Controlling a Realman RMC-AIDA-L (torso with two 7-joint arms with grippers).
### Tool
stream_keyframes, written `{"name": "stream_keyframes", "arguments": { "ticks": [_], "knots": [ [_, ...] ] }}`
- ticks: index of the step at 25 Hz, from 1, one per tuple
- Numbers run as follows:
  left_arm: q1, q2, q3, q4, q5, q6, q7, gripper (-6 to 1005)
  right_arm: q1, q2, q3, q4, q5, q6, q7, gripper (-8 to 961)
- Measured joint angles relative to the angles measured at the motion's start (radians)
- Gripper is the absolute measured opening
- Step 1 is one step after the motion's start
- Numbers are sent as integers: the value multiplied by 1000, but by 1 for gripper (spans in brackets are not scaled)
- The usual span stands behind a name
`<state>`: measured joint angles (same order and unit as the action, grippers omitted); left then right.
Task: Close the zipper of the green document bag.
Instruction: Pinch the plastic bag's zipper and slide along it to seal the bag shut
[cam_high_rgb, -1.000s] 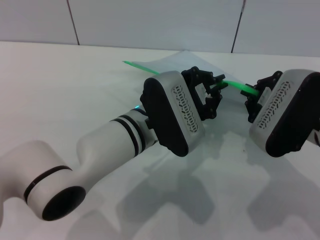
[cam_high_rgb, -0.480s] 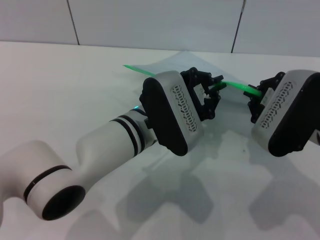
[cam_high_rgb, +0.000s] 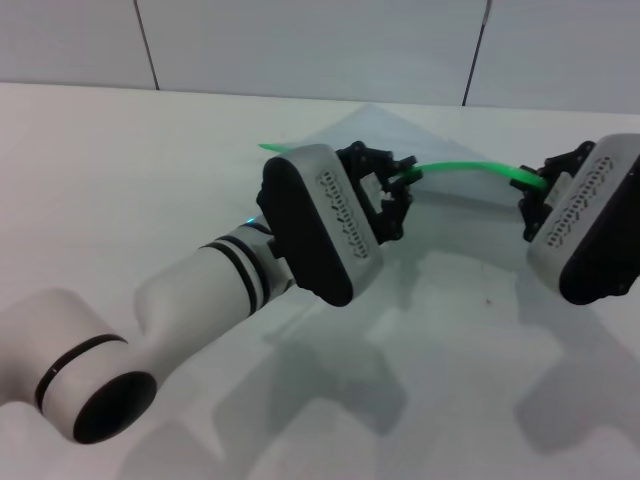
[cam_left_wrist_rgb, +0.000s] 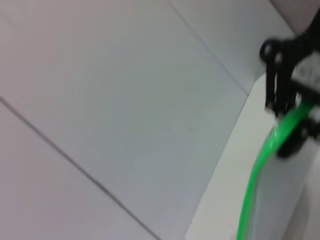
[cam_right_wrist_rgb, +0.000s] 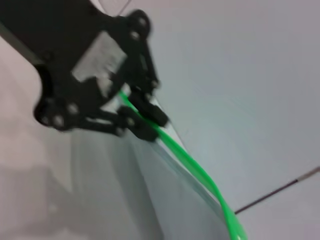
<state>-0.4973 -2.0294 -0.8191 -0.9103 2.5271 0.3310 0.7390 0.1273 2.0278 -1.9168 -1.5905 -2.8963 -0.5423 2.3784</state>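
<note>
- While the left gripper (cam_high_rgb: 397, 185) pinches the zipper (cam_high_rgb: 455, 166) partway along, the right gripper (cam_high_rgb: 535, 190) clamps its end, stretching it taut for sliding
- Between them, the green document bag (cam_high_rgb: 445, 225) hangs lifted off the table (cam_high_rgb: 120, 170)

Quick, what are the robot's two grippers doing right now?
Left gripper: shut on the zipper of the green document bag.
Right gripper: shut on the zipper's other end.

Bright, even light; soft shadows under both arms; wrist views blurred, perhaps by motion.
</note>
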Motion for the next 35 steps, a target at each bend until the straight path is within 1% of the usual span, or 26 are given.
{"name": "stream_keyframes", "arguments": {
  "ticks": [5, 11, 15, 20, 26, 30, 35],
  "knots": [
    [10, 2, -10, 24, -47, 6, 6, 85, -40, -1, 29, -47, 0, 0, -4, 49],
    [51, -1, -86, 48, -56, 9, 10, 84, -70, 0, 69, -78, 0, 10, -7, 49],
    [88, 2, -147, 45, -56, 26, 12, 84, -91, 1, 100, -95, 0, 20, -6, 49],
    [103, 3, -181, 41, -52, 34, 12, 81, -100, 1, 116, -104, 0, 27, -7, 50],
    [99, 1, -185, 40, -50, 34, 12, 78, -97, 1, 119, -104, -1, 27, -7, 49],
    [92, 0, -184, 39, -55, 55, 12, 58, -93, 2, 115, -104, 0, 30, -5, 50],
    [98, -1, -188, -11, -58, 89, 7, 40, -111, 6, 123, -116, 0, 95, 24, 95]
  ]
}}
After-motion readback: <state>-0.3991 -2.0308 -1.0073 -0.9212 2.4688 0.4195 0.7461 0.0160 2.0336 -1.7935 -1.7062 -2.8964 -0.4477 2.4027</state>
